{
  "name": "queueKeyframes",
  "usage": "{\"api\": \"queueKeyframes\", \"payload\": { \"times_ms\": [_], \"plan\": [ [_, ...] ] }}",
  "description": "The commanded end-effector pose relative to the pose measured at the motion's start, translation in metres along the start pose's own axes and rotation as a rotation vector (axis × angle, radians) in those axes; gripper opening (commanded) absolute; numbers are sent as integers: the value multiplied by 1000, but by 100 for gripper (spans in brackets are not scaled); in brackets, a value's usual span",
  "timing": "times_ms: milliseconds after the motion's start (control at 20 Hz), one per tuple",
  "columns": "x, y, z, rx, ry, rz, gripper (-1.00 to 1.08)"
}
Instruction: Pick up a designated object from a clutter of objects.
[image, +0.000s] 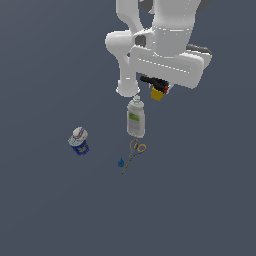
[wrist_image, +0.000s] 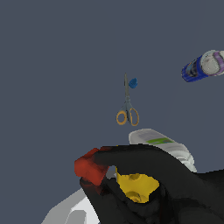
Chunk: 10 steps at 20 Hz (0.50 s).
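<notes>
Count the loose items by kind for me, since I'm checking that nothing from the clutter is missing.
Bottle: 1, the white bottle with green label
Scissors: 1, the orange-handled scissors
Can: 1, the blue-and-white can
Tiny blue item: 1
Black and yellow tool: 1, under the arm
Total: 5

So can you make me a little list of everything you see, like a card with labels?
setting: plain dark grey floor, simulator picture
robot: one white arm, above the far end of the row of things
black and yellow tool: red part, right under the arm's hand
gripper: hidden by the tool close up, so the jaws cannot be judged
white bottle: green label, lying down
scissors: orange handles, just past the bottle
tiny blue thing: beside the scissor blades
blue and white can: off alone on the exterior view's left
</notes>
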<state>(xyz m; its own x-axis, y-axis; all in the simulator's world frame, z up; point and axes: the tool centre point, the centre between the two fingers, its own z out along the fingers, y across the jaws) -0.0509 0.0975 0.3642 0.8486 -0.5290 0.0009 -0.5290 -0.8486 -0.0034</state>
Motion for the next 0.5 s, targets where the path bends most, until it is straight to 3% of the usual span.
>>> {"api": "queueKeyframes", "payload": {
  "times_ms": [0,450],
  "plan": [
    [2,4,-14,-1,-1,0,-100],
    [7,8,-32,-4,-1,0,-100]
  ]
}}
